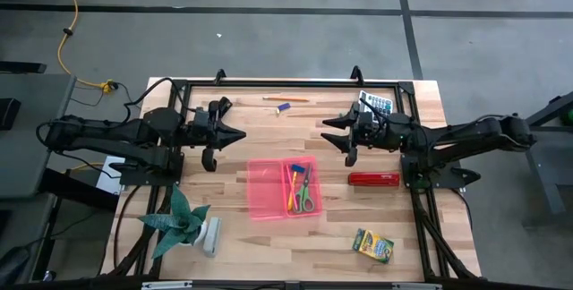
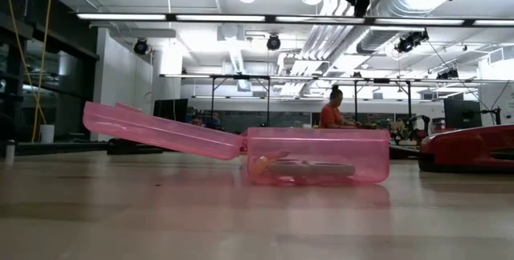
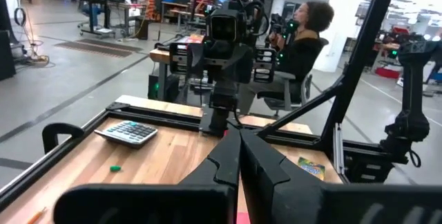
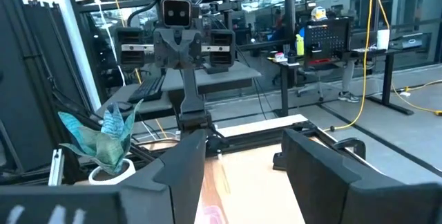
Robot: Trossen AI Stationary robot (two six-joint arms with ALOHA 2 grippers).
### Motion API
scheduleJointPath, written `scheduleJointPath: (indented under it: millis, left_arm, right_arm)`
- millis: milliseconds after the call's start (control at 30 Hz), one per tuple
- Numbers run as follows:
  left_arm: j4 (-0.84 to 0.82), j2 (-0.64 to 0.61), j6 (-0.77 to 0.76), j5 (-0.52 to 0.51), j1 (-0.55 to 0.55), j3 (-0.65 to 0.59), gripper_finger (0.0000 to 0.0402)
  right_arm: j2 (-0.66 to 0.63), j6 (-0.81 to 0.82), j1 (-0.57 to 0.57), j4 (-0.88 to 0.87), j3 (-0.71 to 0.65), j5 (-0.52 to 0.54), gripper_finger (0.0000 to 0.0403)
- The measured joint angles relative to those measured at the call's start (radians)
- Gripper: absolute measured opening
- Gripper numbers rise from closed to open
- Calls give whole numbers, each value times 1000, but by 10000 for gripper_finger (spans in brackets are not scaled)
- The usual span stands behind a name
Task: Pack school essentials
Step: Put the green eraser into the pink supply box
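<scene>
An open pink plastic case (image 1: 282,189) lies on the table's middle, its lid (image 2: 161,130) folded out to the left. Its tray (image 2: 317,156) holds green-handled scissors (image 1: 306,191) and thin yellow, orange and pink pencils (image 1: 293,187). The yellow-green crayon box (image 1: 372,246) lies flat near the near right corner. A pencil (image 1: 285,99) and a small blue eraser (image 1: 285,107) lie by the far edge. A green eraser (image 3: 115,168) lies near the calculator. My left gripper (image 1: 237,133) hovers shut above the table, left of the case. My right gripper (image 1: 329,129) hovers open, far right of it.
A red stapler (image 1: 374,179) lies right of the case. A calculator (image 1: 377,104) sits at the far right. A potted paper plant (image 1: 183,223) stands at the near left. Black frame rails (image 1: 286,82) border the table. A person (image 3: 304,41) sits beyond the table.
</scene>
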Motion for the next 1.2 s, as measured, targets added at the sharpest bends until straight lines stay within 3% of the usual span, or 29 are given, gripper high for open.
scheduleJointPath:
  millis: [333, 400, 500, 600, 700, 800, 1200]
  left_arm:
    - [2, 0, -38, -24, 0, 0, 0]
    - [2, 0, -46, -31, 0, 0, 0]
    - [2, 0, -60, -36, 0, 0, 0]
    - [2, 0, -64, -38, 0, 0, 0]
    - [2, 0, -63, -38, 0, 0, 0]
    - [2, 0, -61, -38, 0, 0, 0]
    - [1, 0, -61, -39, 0, -1, 0]
  right_arm:
    - [0, 10, 0, 0, 0, -5, 185]
    - [1, 61, 0, -16, 4, 61, 185]
    - [20, 189, -30, -259, 80, 239, 185]
    - [82, 340, -123, -656, 226, 283, 185]
    - [188, 478, -247, -1013, 363, 264, 185]
    - [303, 506, -358, -1184, 449, 224, 185]
    - [686, 510, -648, -1203, 534, -56, 185]
